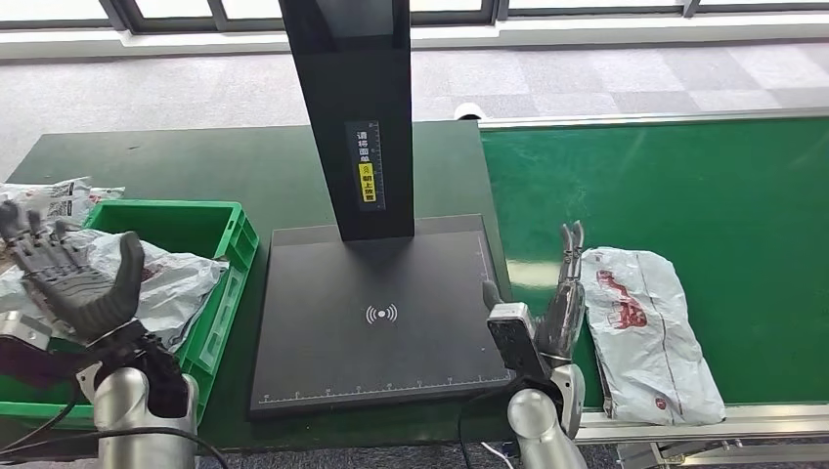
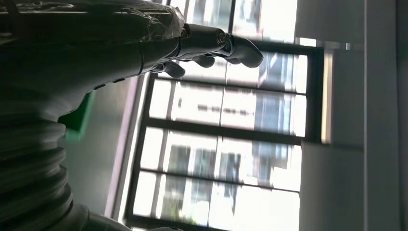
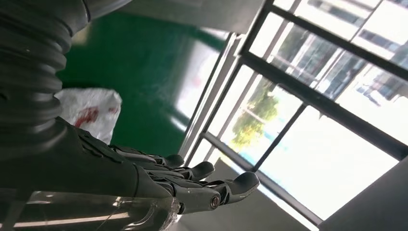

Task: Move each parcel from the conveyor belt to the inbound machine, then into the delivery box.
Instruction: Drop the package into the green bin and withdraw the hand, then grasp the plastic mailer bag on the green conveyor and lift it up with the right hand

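A white plastic parcel [image 1: 645,332] with red print lies flat on the green conveyor belt [image 1: 684,186] near its front edge; the same parcel [image 3: 91,113] appears in the right wrist view. My right hand [image 1: 562,298] hovers edge-on just left of it, fingers straight and empty, apart from the bag. My left hand [image 1: 68,274] is raised with fingers spread, empty, over the green delivery box [image 1: 220,230], which holds white parcels [image 1: 171,278]. The inbound machine's black scan plate [image 1: 381,313] lies bare between box and belt.
The machine's black post [image 1: 357,107] rises from the back of the plate. Another wrapped parcel [image 1: 59,195] lies on the dark green table behind the box. The belt's metal frame [image 1: 684,420] runs along the front. Windows line the far wall.
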{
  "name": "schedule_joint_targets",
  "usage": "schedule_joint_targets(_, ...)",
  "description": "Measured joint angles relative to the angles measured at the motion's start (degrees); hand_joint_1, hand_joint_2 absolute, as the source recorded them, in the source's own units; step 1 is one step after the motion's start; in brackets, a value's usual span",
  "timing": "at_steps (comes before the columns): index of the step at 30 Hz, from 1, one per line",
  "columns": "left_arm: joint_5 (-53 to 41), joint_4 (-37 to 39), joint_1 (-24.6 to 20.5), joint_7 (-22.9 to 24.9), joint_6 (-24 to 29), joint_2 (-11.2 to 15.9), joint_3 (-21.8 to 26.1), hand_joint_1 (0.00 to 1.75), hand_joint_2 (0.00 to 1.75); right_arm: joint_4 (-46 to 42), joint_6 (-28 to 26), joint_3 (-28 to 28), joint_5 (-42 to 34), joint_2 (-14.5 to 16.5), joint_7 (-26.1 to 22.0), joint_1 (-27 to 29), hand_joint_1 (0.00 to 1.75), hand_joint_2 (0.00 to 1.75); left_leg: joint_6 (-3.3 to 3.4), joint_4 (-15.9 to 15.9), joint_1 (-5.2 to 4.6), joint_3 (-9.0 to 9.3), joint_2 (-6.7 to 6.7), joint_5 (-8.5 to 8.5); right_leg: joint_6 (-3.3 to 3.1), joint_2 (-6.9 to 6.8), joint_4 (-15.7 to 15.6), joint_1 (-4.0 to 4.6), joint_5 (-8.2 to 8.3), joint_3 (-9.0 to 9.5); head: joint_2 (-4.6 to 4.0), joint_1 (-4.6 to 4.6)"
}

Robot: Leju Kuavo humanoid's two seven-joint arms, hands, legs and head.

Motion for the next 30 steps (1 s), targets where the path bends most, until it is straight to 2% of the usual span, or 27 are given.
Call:
schedule_joint_targets(2,1.73,0.05,1.66,-0.15,-4.55,0.34,-5.3,0.0,1.75,5.0,-1.91,-2.96,4.19,-0.57,2.04,-3.02,0.0,1.75,0.02,0.02,0.0,0.0,0.02,0.01,0.05,0.03,0.0,-0.02,0.06,0.0,0.0,0.0)
schedule_joint_targets(4,2.16,0.16,2.87,-0.15,-6.0,0.57,-8.83,0.0,1.75,8.82,-2.6,-4.97,7.01,-1.04,3.5,-5.01,0.0,1.75,0.02,0.03,-0.01,-0.01,0.04,0.01,0.05,0.06,0.0,-0.02,0.08,-0.04,0.0,-0.01)
schedule_joint_targets(8,2.09,0.63,4.06,-0.15,-7.84,0.7,-12.8,0.0,1.75,14.36,-3.02,-8.78,17.28,-1.64,8.51,-8.67,0.0,1.75,0.01,0.03,-0.03,-0.09,0.02,0.02,0.05,0.06,0.0,0.02,0.08,-0.12,0.0,-0.01)
schedule_joint_targets(13,1.61,1.27,5.28,-0.14,-7.31,0.9,-16.63,0.0,1.75,20.82,-3.31,-13.99,29.0,-2.57,14.04,-13.54,0.0,1.75,0.0,0.03,-0.01,-0.12,0.04,0.03,0.05,0.06,0.0,0.04,0.08,-0.14,0.0,0.0)
schedule_joint_targets(20,1.62,1.37,6.12,-0.15,-7.03,1.08,-18.14,0.0,1.75,28.85,-3.42,-16.76,30.93,-3.99,15.21,-17.0,0.0,1.75,0.0,0.03,-0.01,-0.13,0.02,0.03,0.05,0.06,0.0,0.02,0.08,-0.14,0.0,-0.01)
schedule_joint_targets(30,1.61,1.56,6.26,-0.15,-7.03,1.12,-18.26,0.0,1.75,32.01,-3.45,-17.06,30.96,-4.61,15.21,-17.84,0.0,1.75,0.0,0.03,-0.01,-0.14,0.02,0.03,0.05,0.06,0.0,0.02,0.08,-0.15,0.0,-0.01)
